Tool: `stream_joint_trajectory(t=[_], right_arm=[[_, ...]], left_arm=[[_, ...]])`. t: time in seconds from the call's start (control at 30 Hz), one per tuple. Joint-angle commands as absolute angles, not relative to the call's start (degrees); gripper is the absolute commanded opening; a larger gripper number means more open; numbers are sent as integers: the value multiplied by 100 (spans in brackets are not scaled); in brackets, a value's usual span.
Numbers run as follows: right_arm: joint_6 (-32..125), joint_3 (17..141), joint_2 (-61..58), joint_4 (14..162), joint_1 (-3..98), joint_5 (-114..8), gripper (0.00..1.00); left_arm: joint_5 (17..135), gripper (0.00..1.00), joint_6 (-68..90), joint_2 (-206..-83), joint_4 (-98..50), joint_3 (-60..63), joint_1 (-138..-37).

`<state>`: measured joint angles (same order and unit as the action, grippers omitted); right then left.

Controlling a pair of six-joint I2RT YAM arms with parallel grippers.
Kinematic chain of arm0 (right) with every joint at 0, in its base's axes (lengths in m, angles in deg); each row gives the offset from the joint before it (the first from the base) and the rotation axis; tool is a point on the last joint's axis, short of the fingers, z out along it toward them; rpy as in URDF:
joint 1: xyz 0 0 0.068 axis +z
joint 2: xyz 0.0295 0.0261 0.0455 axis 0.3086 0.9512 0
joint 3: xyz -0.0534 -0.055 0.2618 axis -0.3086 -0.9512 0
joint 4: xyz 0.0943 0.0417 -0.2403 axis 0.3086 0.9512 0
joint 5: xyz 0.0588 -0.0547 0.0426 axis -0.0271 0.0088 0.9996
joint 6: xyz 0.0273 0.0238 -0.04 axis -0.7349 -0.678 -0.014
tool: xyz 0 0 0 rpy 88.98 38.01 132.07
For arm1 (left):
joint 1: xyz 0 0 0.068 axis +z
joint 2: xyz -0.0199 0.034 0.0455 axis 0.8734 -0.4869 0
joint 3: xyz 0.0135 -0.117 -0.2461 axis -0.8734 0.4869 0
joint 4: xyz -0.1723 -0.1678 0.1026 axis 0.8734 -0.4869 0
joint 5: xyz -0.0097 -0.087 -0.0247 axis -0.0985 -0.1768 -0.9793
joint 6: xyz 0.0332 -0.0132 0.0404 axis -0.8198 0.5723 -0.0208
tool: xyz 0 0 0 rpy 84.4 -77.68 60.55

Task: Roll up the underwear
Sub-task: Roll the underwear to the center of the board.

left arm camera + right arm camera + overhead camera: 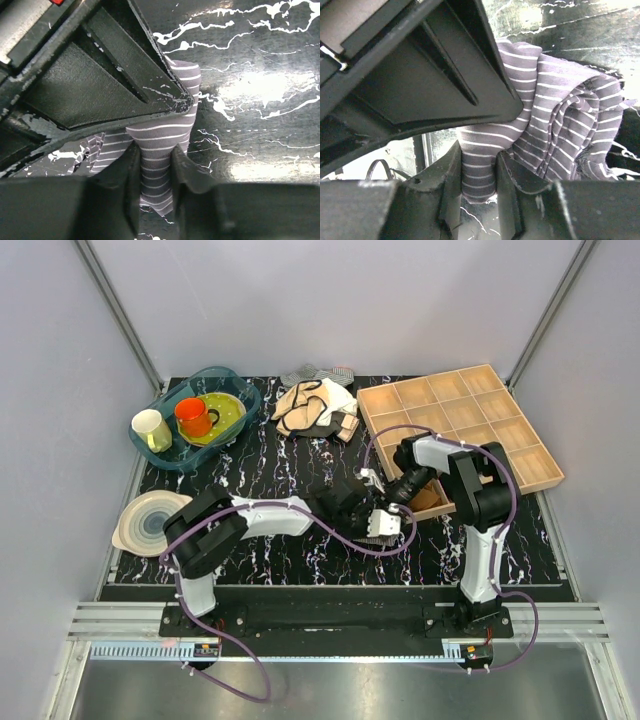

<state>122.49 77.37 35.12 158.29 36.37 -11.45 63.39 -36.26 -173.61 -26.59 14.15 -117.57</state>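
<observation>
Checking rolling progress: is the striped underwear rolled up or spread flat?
Rolled: the right wrist view shows the underwear coiled in layered folds; left gripper and right gripper both pinch it.

The underwear (545, 125) is seen in grey, finely striped in white. The worktop (270, 465) is patterned in black with white marble veining. A tray (500, 405) is shown in tan wood, a tub (246, 400) in clear blue, a mug (192, 416) in orange, a cup (150, 430) in cream, a plate (228, 412) in yellow-green, and a garment (315, 405) in beige and white, trimmed black.
</observation>
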Motion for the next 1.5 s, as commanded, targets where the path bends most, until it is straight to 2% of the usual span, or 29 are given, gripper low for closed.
stream_joint_trajectory(t=[0.0, 0.03, 0.1, 0.27, 0.47, 0.63, 0.9, 1.07, 1.23, 1.4, 1.47], right_arm=[[12267, 7757, 3067, 15780, 3503, -995, 35], [12267, 7792, 2996, 15754, 3477, -943, 39], [12241, 7827, 2741, 15692, 3327, -898, 44], [12179, 7907, 2144, 15525, 2994, -890, 57], [12179, 7705, 1749, 15314, 2510, -986, 58], [12311, 6994, 1186, 14831, 1905, -969, 58], [13442, 5957, 184, 14567, 998, -635, 61], [14278, 5403, -466, 14531, 989, -451, 68], [16291, 4770, -1152, 14927, 1102, 68, 88], [15838, 4515, -1513, 13787, 1788, -395, 90], [15556, 4470, -1505, 13269, 2385, -660, 90]], left_arm=[[6775, 16, -3879, -17757, -3116, 1047, -11738], [6732, 4, -3870, -17862, -3326, 994, -11720], [6557, 0, -3739, -17924, -3451, 923, -11694], [6125, 0, -3615, -17925, -3758, 1002, -11606], [5502, 0, -3773, -18161, -4504, 547, -11509], [4825, 0, -3844, -18812, -5663, -542, -11290], [3999, 0, -3826, -19813, -7000, -1879, -10903], [3744, 0, -3703, -20517, -7678, -2661, -10815], [3559, 0, -3528, -20983, -8206, -3347, -10718], [3260, 0, -3176, -21553, -8636, -3936, -10560], [3216, 0, -2983, -21677, -8716, -4130, -10542]])
